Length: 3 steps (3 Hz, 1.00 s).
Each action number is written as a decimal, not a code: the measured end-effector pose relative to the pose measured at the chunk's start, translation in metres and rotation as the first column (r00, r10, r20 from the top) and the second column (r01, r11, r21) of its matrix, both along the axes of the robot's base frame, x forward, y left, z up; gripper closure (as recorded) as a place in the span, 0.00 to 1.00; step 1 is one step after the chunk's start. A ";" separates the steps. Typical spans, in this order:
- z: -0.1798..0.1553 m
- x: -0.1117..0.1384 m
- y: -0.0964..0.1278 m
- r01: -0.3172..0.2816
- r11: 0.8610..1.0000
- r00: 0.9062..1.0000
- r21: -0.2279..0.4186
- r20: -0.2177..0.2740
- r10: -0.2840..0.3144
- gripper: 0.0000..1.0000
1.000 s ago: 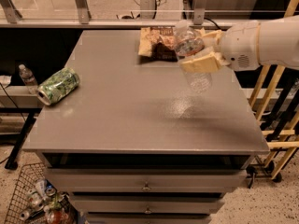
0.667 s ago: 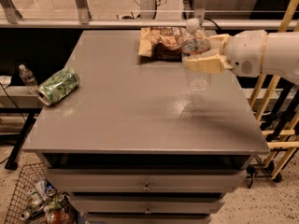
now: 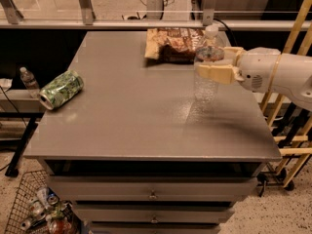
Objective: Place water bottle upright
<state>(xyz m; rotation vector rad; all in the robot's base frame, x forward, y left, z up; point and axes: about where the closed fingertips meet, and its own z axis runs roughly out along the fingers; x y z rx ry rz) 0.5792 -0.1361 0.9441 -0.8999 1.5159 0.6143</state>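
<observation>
The water bottle is clear ribbed plastic with a white cap and a label band. It stands upright at the right middle of the grey table, its base on or just above the surface. My gripper reaches in from the right and is shut on the bottle's upper body at the label. One tan finger lies across the bottle's front and the other is behind it. The white arm extends off to the right.
A green patterned can lies on its side at the table's left edge. A snack bag lies at the back, just behind the bottle. A small bottle stands off the table to the left. A wire basket is bottom left and a wooden rack at right.
The bottle was tilted in my gripper above the table. It has turned upright and come down to the surface, with the gripper still holding it.
</observation>
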 end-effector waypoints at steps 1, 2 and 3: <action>-0.020 0.007 -0.004 0.017 0.999 1.000 0.046 0.001 -0.017 1.00; -0.024 0.009 -0.003 0.020 0.999 1.000 0.037 0.006 -0.020 1.00; -0.023 0.009 -0.001 0.015 0.999 1.000 0.037 0.007 -0.016 0.81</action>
